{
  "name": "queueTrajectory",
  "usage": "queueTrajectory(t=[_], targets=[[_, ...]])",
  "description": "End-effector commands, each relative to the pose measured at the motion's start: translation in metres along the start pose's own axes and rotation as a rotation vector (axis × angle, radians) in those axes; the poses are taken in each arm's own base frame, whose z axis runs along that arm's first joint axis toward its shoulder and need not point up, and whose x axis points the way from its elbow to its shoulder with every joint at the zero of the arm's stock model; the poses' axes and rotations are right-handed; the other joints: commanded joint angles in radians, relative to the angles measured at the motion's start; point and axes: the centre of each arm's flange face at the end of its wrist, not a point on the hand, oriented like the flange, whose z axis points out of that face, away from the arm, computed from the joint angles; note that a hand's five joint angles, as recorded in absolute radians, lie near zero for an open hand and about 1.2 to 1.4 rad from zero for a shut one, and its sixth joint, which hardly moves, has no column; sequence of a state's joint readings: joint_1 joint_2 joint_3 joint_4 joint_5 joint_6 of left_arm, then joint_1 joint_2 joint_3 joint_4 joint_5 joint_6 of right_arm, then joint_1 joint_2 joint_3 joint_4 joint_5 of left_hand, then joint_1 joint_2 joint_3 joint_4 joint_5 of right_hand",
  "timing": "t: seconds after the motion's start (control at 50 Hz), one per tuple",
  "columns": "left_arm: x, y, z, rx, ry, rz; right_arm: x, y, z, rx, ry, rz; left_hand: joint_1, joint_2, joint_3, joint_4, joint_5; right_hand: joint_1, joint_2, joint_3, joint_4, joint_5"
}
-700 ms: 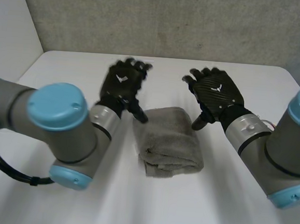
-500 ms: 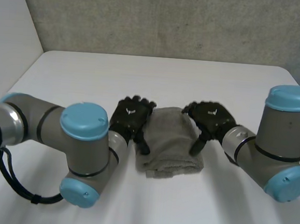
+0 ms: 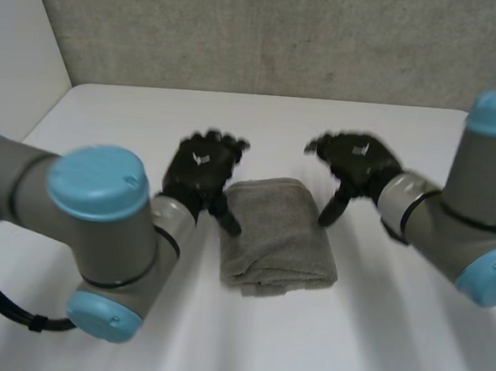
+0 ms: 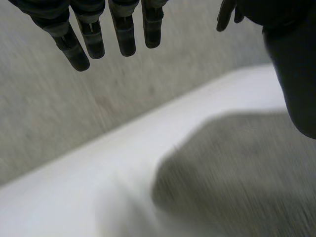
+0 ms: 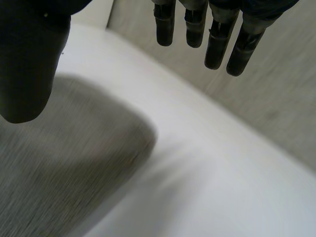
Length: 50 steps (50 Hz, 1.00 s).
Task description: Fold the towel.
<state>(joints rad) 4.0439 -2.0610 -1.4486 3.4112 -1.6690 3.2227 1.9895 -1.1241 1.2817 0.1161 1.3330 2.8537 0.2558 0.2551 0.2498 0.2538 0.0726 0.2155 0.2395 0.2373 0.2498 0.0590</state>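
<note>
— Both hands lowered since before; from the head, black left hand point(image 3: 199, 169) and black right hand point(image 3: 357, 164) flank the folded grey terry towel point(image 3: 278, 239), released.
— Wrists?
— Left fingers point(image 4: 123, 34) straight, towel point(image 4: 237, 168) under palm; right fingers point(image 5: 217, 44) too, towel point(image 5: 64, 148) below. Fold looks done.

The left hand point(image 3: 199, 169), carried by the bent left arm point(image 3: 99, 217), and the right hand point(image 3: 359, 162), carried by the right arm point(image 3: 476, 229), are held apart with backs uppermost, fingers point(image 4: 123, 34) straight and spread, thumbs pointed downward, nothing grasped.
</note>
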Motion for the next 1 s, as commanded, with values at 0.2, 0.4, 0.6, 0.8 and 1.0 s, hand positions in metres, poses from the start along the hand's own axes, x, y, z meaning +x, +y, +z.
queueTrajectory(t=[0.2, 0.4, 0.6, 0.8, 1.0], targets=[[-0.053, -0.119, -0.041, 0.093, -0.116, -0.076, 0.044, -0.089, -0.054, 0.241, 0.333, 0.154, -0.063, -0.062, -0.057, -0.061, -0.054, -0.041, -0.065, -0.063, -0.075, -0.059], [-0.086, -0.126, -0.04, 0.086, -0.26, -0.083, 0.051, -0.091, -0.058, 0.236, 0.404, 0.161, -0.063, -0.062, -0.057, -0.061, -0.054, -0.041, -0.065, -0.063, -0.075, -0.059], [-0.09, -0.14, -0.042, 0.112, -0.277, -0.087, 0.049, -0.087, -0.058, 0.214, 0.398, 0.164, -0.06, -0.059, -0.054, -0.058, -0.051, -0.041, -0.065, -0.063, -0.075, -0.059], [-0.092, -0.146, -0.044, 0.131, -0.281, -0.113, 0.043, -0.083, -0.056, 0.201, 0.384, 0.164, -0.06, -0.059, -0.054, -0.058, -0.051, -0.041, -0.065, -0.063, -0.075, -0.059], [-0.093, -0.148, -0.046, 0.141, -0.281, -0.113, 0.041, -0.084, -0.056, 0.205, 0.367, 0.166, -0.063, -0.062, -0.057, -0.061, -0.054, -0.041, -0.065, -0.063, -0.075, -0.059]])
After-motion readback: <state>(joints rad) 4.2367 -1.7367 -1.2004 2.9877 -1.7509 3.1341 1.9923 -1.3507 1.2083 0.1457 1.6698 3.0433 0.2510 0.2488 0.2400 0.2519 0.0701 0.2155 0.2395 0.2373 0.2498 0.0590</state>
